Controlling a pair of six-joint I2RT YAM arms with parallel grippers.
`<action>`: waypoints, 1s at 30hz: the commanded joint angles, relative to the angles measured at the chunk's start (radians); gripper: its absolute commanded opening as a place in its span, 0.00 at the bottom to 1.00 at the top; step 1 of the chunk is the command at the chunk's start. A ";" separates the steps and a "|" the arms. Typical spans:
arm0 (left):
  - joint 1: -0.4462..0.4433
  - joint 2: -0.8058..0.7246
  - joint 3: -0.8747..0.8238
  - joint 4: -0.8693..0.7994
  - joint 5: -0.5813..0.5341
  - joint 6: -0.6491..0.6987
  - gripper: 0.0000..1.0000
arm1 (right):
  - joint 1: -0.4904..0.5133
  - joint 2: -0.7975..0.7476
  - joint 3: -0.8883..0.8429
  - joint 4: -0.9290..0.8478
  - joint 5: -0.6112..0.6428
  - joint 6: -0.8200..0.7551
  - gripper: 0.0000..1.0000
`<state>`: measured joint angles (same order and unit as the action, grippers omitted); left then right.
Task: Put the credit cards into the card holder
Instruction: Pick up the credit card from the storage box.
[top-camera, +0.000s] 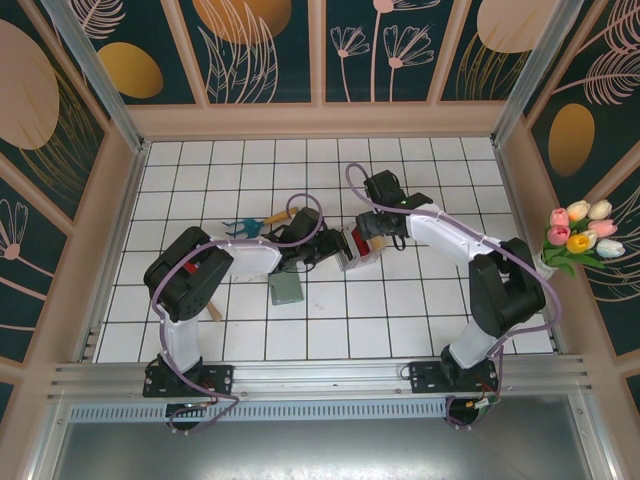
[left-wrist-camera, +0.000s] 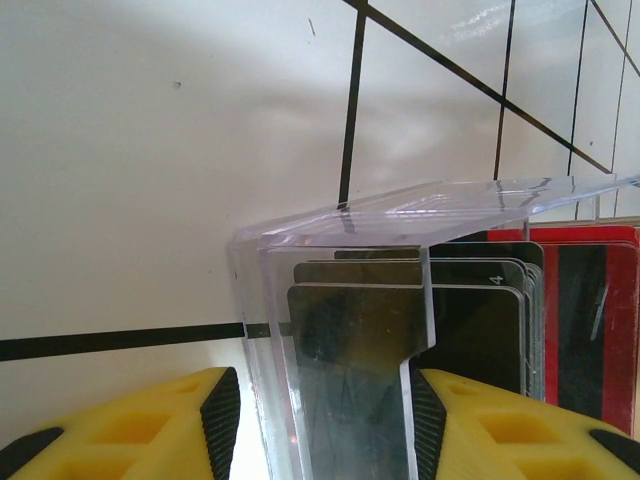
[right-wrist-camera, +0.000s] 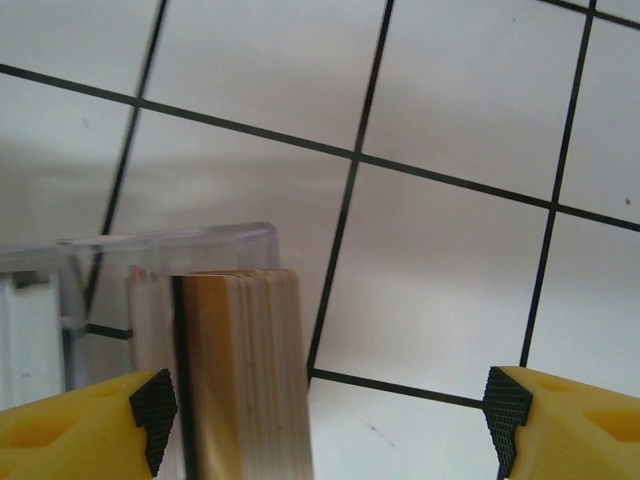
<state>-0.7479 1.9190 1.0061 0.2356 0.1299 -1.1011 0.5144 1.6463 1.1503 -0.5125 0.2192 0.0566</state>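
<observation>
The card holder, a clear plastic case (top-camera: 352, 250), stands on the tiled table between my two grippers, with the credit cards standing in it. In the left wrist view the case (left-wrist-camera: 340, 225) holds dark grey cards (left-wrist-camera: 360, 330) and a red one (left-wrist-camera: 590, 330). My left gripper (left-wrist-camera: 322, 420) is shut on the case, a pad against each wall. In the right wrist view a cream card stack (right-wrist-camera: 245, 370) stands by one pad of my right gripper (right-wrist-camera: 325, 410), which is open wide. A flat grey-green thing lies on the table just in front of my left gripper (top-camera: 318, 248).
A tool with a wooden stick and a teal end (top-camera: 250, 224) lies behind the left arm. A bunch of tulips (top-camera: 580, 235) stands by the right wall. Raised walls enclose the tiled table (top-camera: 400, 320), with open tiles at the front and the back.
</observation>
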 joint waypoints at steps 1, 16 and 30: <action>0.007 0.015 -0.026 -0.032 -0.032 0.010 0.50 | 0.006 0.030 0.025 -0.047 0.064 -0.017 0.83; 0.006 0.017 -0.029 -0.058 -0.059 0.014 0.49 | 0.027 0.006 0.059 -0.078 0.164 0.003 0.74; 0.006 0.022 -0.027 -0.058 -0.053 0.018 0.48 | 0.027 0.012 0.073 -0.087 0.095 0.006 0.44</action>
<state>-0.7479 1.9190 1.0042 0.2398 0.1226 -1.1007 0.5461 1.6752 1.1965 -0.5507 0.2863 0.0593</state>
